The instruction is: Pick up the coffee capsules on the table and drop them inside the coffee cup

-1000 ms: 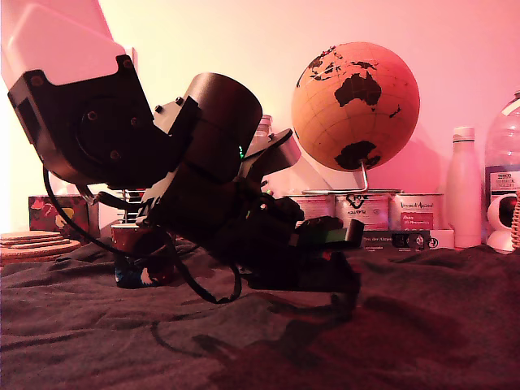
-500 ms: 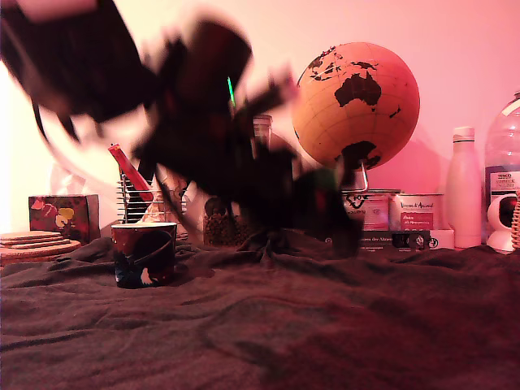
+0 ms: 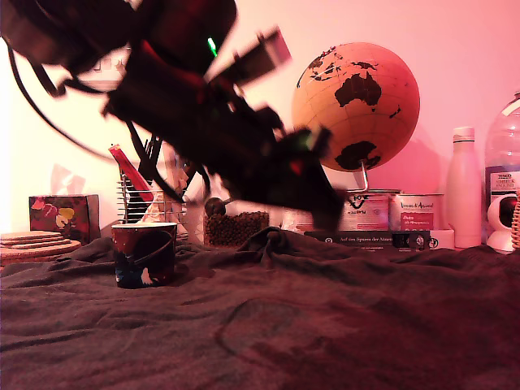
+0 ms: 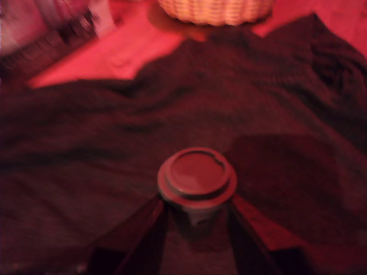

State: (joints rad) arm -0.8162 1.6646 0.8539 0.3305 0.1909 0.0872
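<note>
In the wrist view a coffee capsule with a round flanged rim sits between my two fingers, and my gripper is shut on it above the dark cloth of the table. In the exterior view the arm is blurred and raised, with my gripper hanging over the table, right of centre; the capsule cannot be made out there. The coffee cup, dark with a pale rim, stands on the cloth at the exterior view's left, well apart from the gripper. No other capsule shows.
Along the back stand a wire utensil holder, a canister of beans, labelled tins, a globe and a white bottle. Cork coasters lie far left. A wicker basket sits beyond the cloth.
The arm has risen from low over the cloth and swung upward. The cup, partly hidden behind the arm a second ago, now stands in plain sight.
</note>
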